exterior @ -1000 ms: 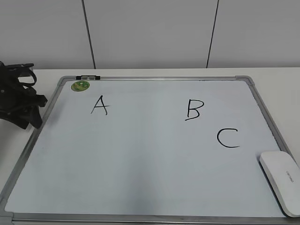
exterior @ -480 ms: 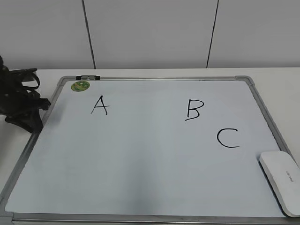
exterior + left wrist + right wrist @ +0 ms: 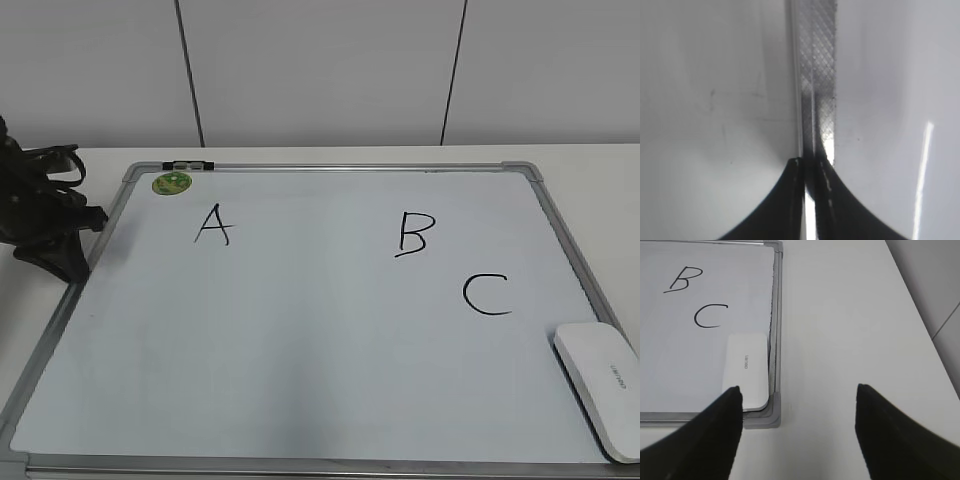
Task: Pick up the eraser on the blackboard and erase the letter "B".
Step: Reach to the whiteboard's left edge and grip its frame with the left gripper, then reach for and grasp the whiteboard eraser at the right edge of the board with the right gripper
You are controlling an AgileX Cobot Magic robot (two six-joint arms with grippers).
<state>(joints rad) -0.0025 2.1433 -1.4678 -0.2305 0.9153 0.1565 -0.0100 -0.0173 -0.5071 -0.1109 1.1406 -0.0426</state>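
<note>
The blackboard (image 3: 300, 350) is a white board in a silver frame, lying flat on the table. The black letter "B" (image 3: 413, 233) is at its upper right and also shows in the right wrist view (image 3: 684, 279). The white eraser (image 3: 600, 385) lies in the board's bottom right corner, below the "C" (image 3: 487, 295). My left gripper (image 3: 68, 262) is shut, with its tips at the board's left frame (image 3: 817, 75). My right gripper (image 3: 797, 390) is open and empty. It is above the table just off the board's corner, with the eraser (image 3: 745, 370) ahead of its left finger.
A black "A" (image 3: 213, 224) is at the board's upper left. A round green magnet (image 3: 171, 183) and a small black-and-white clip (image 3: 188, 165) sit at the top left. Bare white table (image 3: 840, 340) lies right of the board. A grey wall stands behind.
My left gripper has shifted slightly along the board's left edge. The eraser and the letters are as before.
</note>
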